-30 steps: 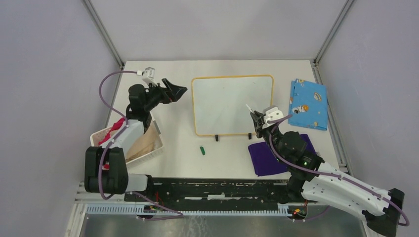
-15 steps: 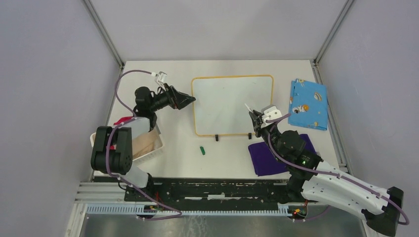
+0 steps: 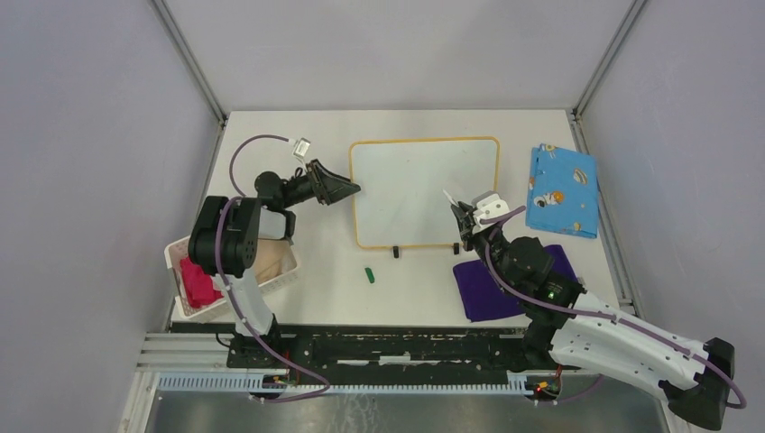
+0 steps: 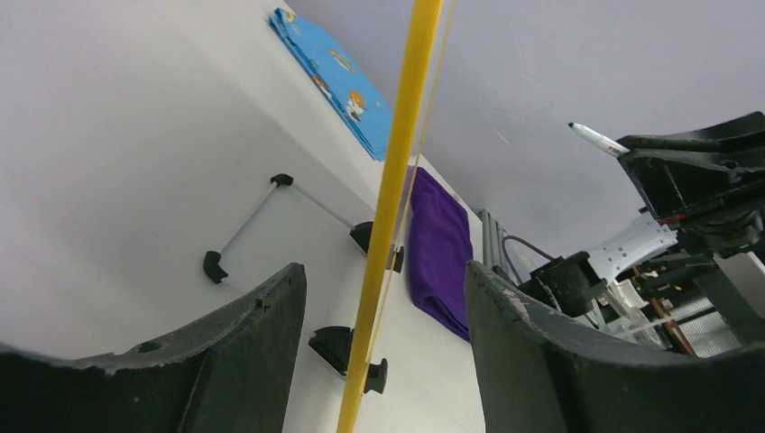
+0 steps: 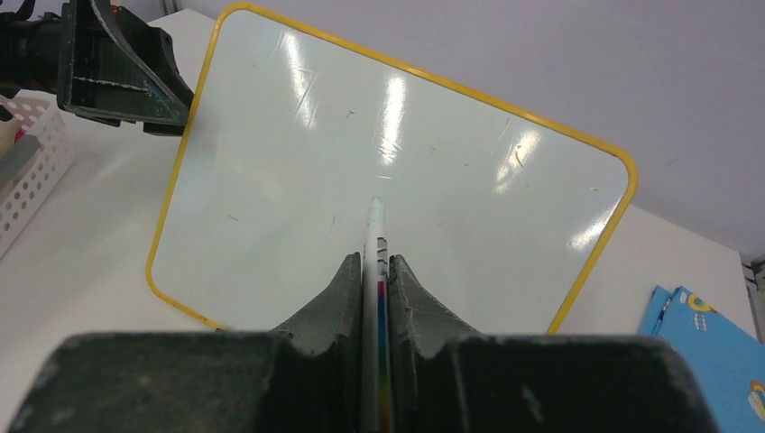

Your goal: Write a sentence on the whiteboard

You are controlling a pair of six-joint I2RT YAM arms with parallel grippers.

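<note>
Table: white table [image 3: 316, 262], walled on three sides.
Whiteboard: the whiteboard [image 3: 424, 191] sat at the centre of the table, towards 12 o'clock. It had a yellow-orange rim and was propped on small black feet at its near edge.
Board surface: glossy, with glare patches and a few faint scuffs in the right wrist view.
Left end effector: the left end effector [image 3: 347, 189] was at 9 o'clock of the board, fingers apart. In the left wrist view they straddled the yellow rim with a clear gap on each side — no contact seen.
Right end effector: the right end effector [image 3: 463, 215] was at 4 o'clock of the board's centre, fingers clamped on a marker [image 5: 375, 225].
Marker: white barrel with a coloured stripe, tip aimed towards 12 o'clock over the board face. Whether the tip touched the surface could not be told.
Blue patterned cloth: folded blue cloth [image 3: 562, 189] lay flat at 3 o'clock of the board, just beside it.
Purple cloth: a purple cloth [image 3: 492, 287] lay at 5 o'clock of the board, partly under the right arm.
Small green item: a green piece [image 3: 369, 274] lay on the table at 7 o'clock of the board, apart from it — too small to identify.
Basket: a white basket [image 3: 180, 262] stood at 8 o'clock, holding a red-pink item [image 3: 197, 281] and something beige.
</note>
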